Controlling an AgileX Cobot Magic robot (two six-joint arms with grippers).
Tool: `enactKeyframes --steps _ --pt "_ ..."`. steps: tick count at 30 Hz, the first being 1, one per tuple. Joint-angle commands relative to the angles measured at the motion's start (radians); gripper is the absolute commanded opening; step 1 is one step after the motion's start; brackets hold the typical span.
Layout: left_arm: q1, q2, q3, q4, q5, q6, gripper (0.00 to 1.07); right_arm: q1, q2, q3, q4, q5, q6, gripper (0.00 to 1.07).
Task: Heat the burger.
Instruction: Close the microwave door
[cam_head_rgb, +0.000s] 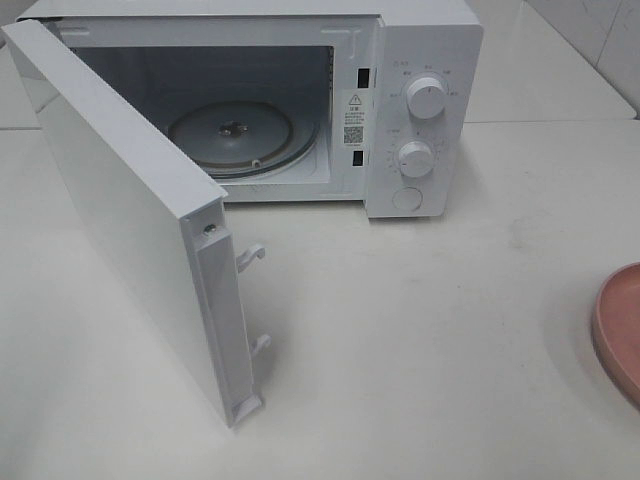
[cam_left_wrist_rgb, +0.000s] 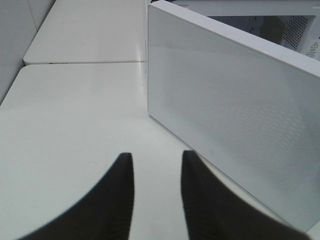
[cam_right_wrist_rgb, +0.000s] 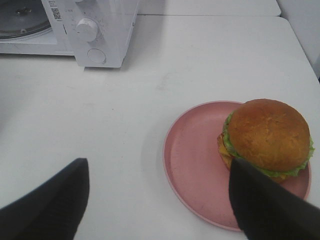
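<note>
I saw the white microwave (cam_head_rgb: 425, 100) with its door (cam_head_rgb: 130, 210) swung wide, glass turntable (cam_head_rgb: 240, 135) bare. The tall burger with golden bun and green lettuce (cam_right_wrist_rgb: 267, 137) sat on the round pink plate (cam_right_wrist_rgb: 192, 165), lower right of the right wrist view. Right gripper (cam_right_wrist_rgb: 160, 200) fingers spread wide, holding nothing. Left gripper (cam_left_wrist_rgb: 157, 195) fingers apart with a narrow gap, nothing between, beside the door.

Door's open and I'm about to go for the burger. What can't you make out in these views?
- Burger: missing from the high view, past its right edge; only the pink plate's rim shows.
- Both arms: outside the high view.
- Microwave dial markings: too small.
- Right gripper finger covers the burger's near side.
</note>
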Motion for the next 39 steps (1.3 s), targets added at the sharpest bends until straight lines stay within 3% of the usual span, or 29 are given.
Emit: enactKeyframes --steps 1,2,9,17,19,25,27,30,32,35,36,37,39 --pt "0.001 0.052 0.011 -0.01 -0.063 -0.006 0.09 -0.004 -0.027 0.003 -0.001 -0.014 -0.01 0.75" --pt "0.001 0.106 0.013 -0.012 -0.096 -0.003 0.0 -0.004 -0.027 0.003 -0.001 -0.014 -0.01 0.75" --pt "-0.001 0.238 0.054 -0.023 -0.275 0.007 0.0 -0.004 -0.027 0.003 -0.001 -0.014 -0.01 0.75" --pt "-0.002 0.395 0.187 -0.037 -0.629 0.014 0.0 -0.004 -0.027 0.003 -0.001 -0.014 -0.01 0.75" --pt "-0.002 0.466 0.233 -0.036 -0.791 0.052 0.0 -0.004 -0.027 0.003 -0.001 -0.014 -0.01 0.75" --pt "-0.002 0.6 0.294 -0.036 -1.046 0.042 0.0 -0.004 -0.027 0.003 -0.001 -0.014 -0.01 0.75" --pt "-0.002 0.722 0.309 0.018 -1.216 -0.022 0.0 -0.004 -0.027 0.003 -0.001 -0.014 -0.01 0.75" --pt "-0.002 0.756 0.309 0.055 -1.261 -0.051 0.0 -0.004 -0.027 0.003 -0.001 -0.014 -0.01 0.75" --pt "-0.002 0.888 0.308 0.228 -1.424 -0.207 0.0 -0.004 -0.027 0.003 -0.001 -0.014 -0.01 0.75" --pt "-0.002 0.927 0.306 0.27 -1.456 -0.249 0.0 -0.004 -0.027 0.003 -0.001 -0.014 -0.01 0.75" --pt "-0.002 1.005 0.306 0.337 -1.528 -0.301 0.0 -0.004 -0.027 0.003 -0.001 -0.014 -0.01 0.75" --pt "-0.002 1.072 0.306 0.387 -1.618 -0.319 0.0 -0.004 -0.027 0.003 -0.001 -0.014 -0.01 0.75" --pt "-0.002 1.107 0.306 0.402 -1.669 -0.319 0.0 -0.004 -0.027 0.003 -0.001 -0.014 -0.01 0.75"
